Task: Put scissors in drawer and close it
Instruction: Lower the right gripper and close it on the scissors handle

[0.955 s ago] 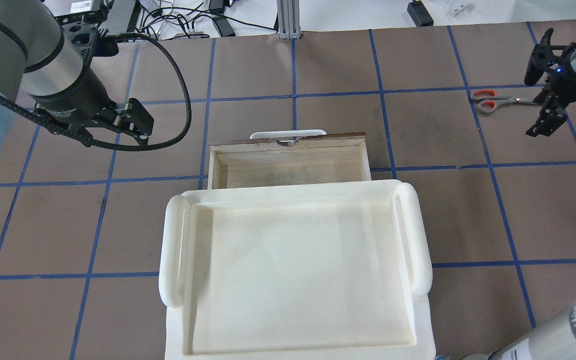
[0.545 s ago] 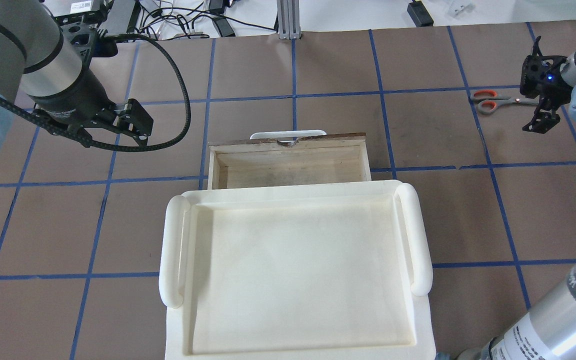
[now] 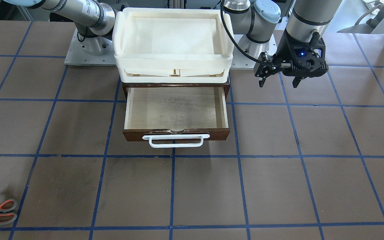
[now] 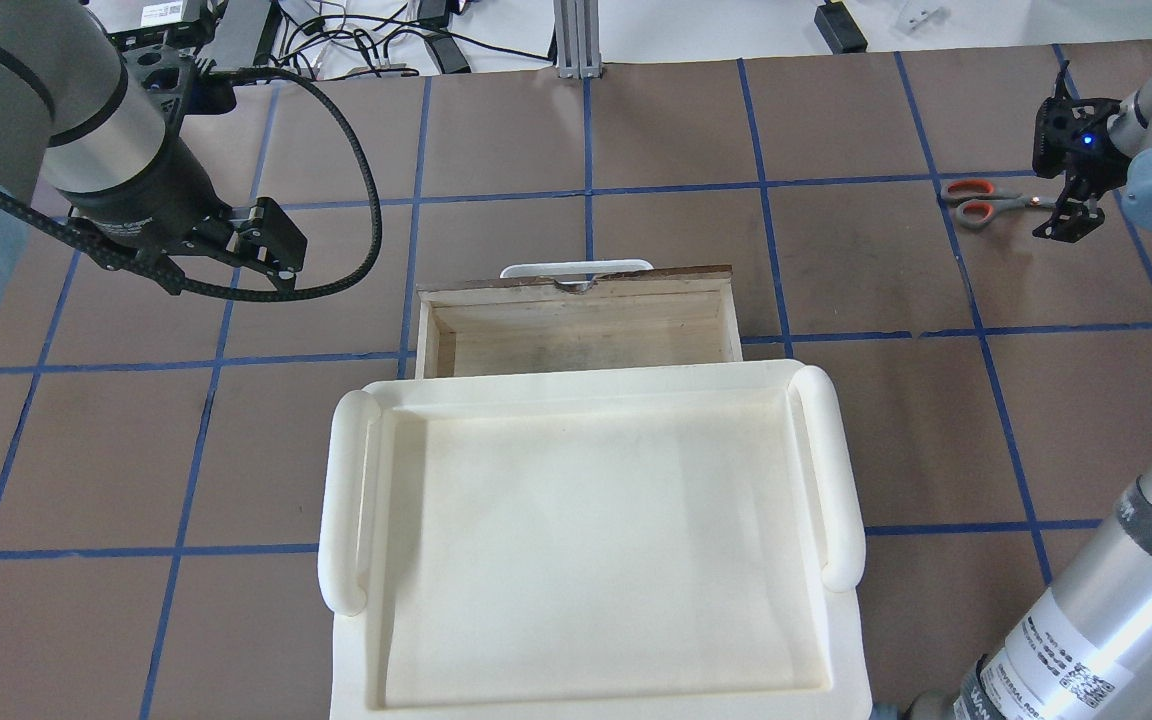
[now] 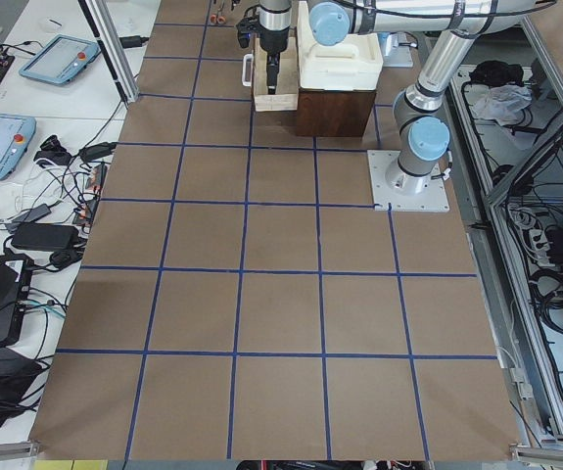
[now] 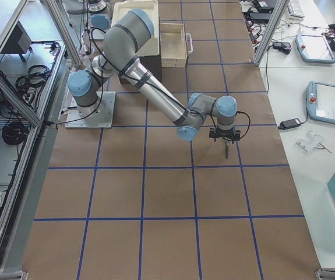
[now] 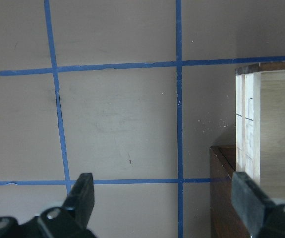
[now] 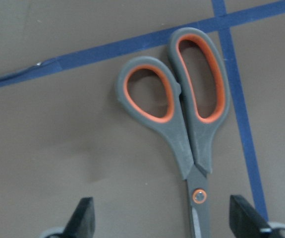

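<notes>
Right wrist-mounted view: scissors (image 8: 194, 148) flat on table (image 8: 58, 148), frame centre, handles up, blade end low between fingers of my right claw (image 8: 164, 223), spread wide. Light, stiff, thin, likely slippery; best pinch across pivot neck. Drawer (image 4: 576, 290) open, mid-frame overhead, well apart. Left claw (image 7: 164, 198) open.

Bright, even light from above; shadows soft and faint. White tray (image 4: 586, 560) nearly washed out in the overhead view. Right wrist view slightly soft on the scissors (image 8: 192, 124), blurrier toward the bottom edge.
</notes>
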